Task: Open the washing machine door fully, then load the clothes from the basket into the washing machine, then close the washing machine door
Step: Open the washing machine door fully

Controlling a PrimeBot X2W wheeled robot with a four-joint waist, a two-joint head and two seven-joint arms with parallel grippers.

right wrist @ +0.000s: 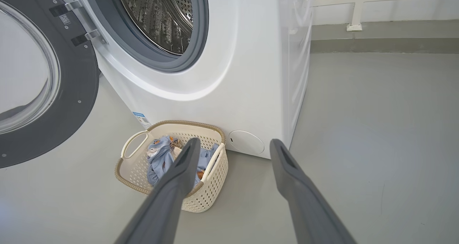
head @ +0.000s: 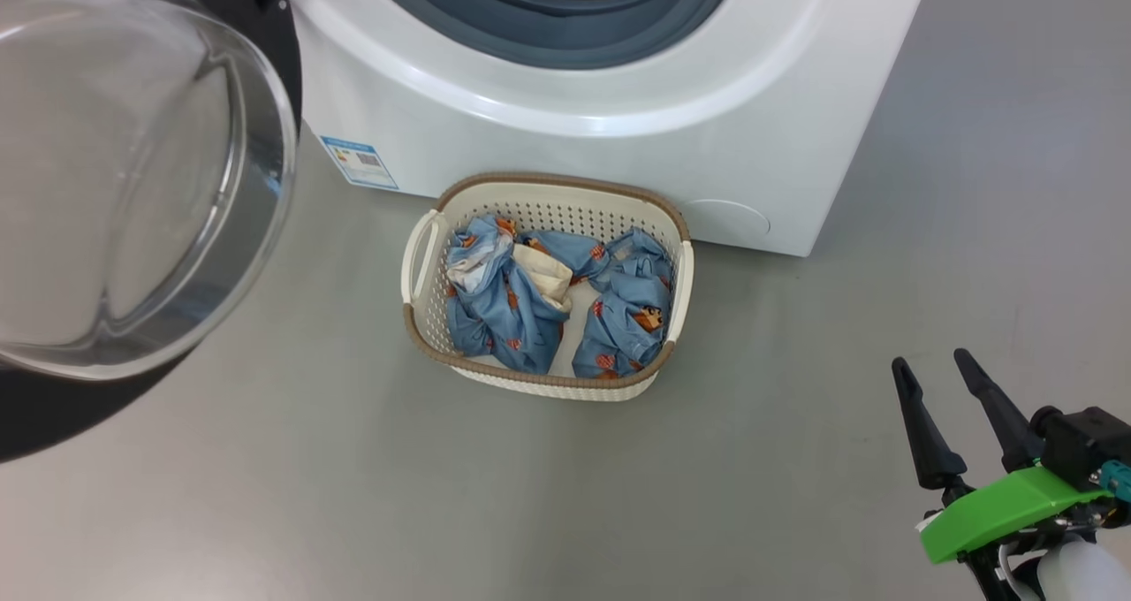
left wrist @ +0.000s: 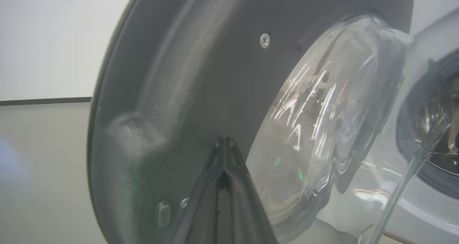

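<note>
The washing machine door (head: pixel 132 186) stands swung open at the left, its glass bowl facing me. My left gripper (left wrist: pixel 224 140) is shut with nothing in it. Its tips lie close to the door's dark inner ring (left wrist: pixel 215 75); whether they touch I cannot tell. The washing machine (head: pixel 618 133) shows its grey-ringed opening and steel drum (right wrist: pixel 161 18). In front of it on the floor sits the basket (head: pixel 548 181) with the light blue clothes (head: pixel 512 305) inside. My right gripper (head: pixel 932 362) hovers open to the right of the basket, its fingers (right wrist: pixel 179 172) pointing toward the machine's right edge.
The grey floor (head: pixel 795 460) runs around the basket and to the machine's right. A blue label sticker (head: pixel 358 161) and a round cover (head: pixel 724 221) sit low on the machine's front. A white rail (right wrist: pixel 355 7) lines the far wall.
</note>
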